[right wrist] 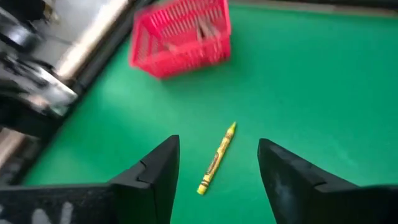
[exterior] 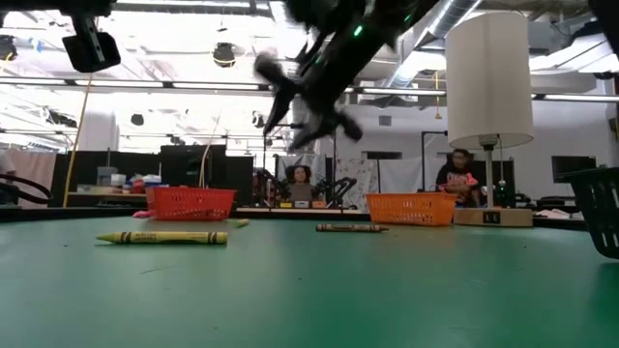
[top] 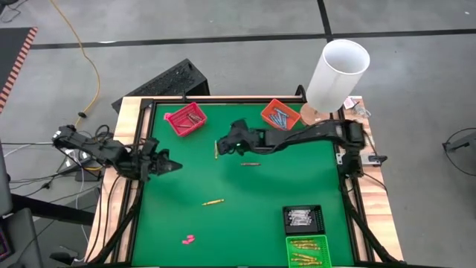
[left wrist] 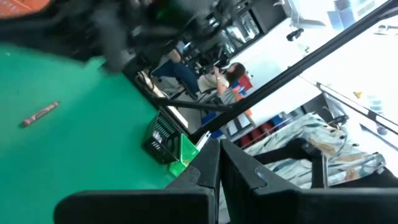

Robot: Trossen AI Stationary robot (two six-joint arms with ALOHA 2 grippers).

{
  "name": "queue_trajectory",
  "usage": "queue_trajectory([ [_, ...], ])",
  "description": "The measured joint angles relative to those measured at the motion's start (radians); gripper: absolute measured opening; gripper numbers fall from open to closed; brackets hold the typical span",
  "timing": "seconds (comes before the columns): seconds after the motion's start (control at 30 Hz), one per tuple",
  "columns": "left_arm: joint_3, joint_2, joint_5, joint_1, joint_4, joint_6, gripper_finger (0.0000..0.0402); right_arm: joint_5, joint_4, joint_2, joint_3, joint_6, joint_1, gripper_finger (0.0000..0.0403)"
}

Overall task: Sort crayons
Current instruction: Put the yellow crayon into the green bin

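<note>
right end effector above yellow crayon near red mesh basket | left end effector at green worktop left edge | brown crayon mid-worktop

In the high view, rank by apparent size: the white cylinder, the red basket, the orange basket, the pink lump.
1. White cylinder, though it stands tall, nearer the camera.
2. Red basket and orange basket: alike.
3. Pink lump.

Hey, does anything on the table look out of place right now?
Yes. Three crayons lie loose on the green mat, outside any basket: a yellow one under the open right gripper, a brown one nearby, and another yellow one mid-table. A small pink lump also sits alone.
</note>
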Motion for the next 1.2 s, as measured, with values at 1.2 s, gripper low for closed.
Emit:
queue_trajectory([
  [1.2,0.000,-0.014,0.012,0.000,-0.029,-0.011,0.0000,-0.071,-0.400,0.427,0.375,0.034,-0.028,0.0201],
])
